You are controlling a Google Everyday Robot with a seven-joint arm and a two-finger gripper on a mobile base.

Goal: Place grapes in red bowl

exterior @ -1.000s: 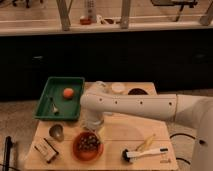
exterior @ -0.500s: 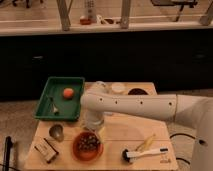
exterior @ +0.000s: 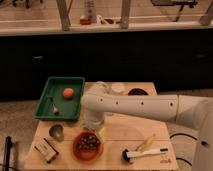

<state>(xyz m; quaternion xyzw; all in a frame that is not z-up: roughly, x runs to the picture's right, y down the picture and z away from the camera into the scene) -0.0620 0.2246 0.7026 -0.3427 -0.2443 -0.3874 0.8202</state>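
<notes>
The red bowl [exterior: 76,148] stands near the front left of the wooden table [exterior: 120,137]. The dark grapes [exterior: 89,142] lie inside it. My white arm reaches in from the right across the table. My gripper [exterior: 93,124] points down just above the bowl's far rim, right over the grapes. The arm hides the table behind the bowl.
A green tray [exterior: 45,102] at the back left holds an orange fruit [exterior: 68,92] and a small utensil. A grey-green cup [exterior: 56,132] and a small box [exterior: 45,149] sit left of the bowl. A black-and-white brush [exterior: 145,154] and a yellow item [exterior: 146,142] lie right. A dark maroon bowl [exterior: 136,92] is at the back.
</notes>
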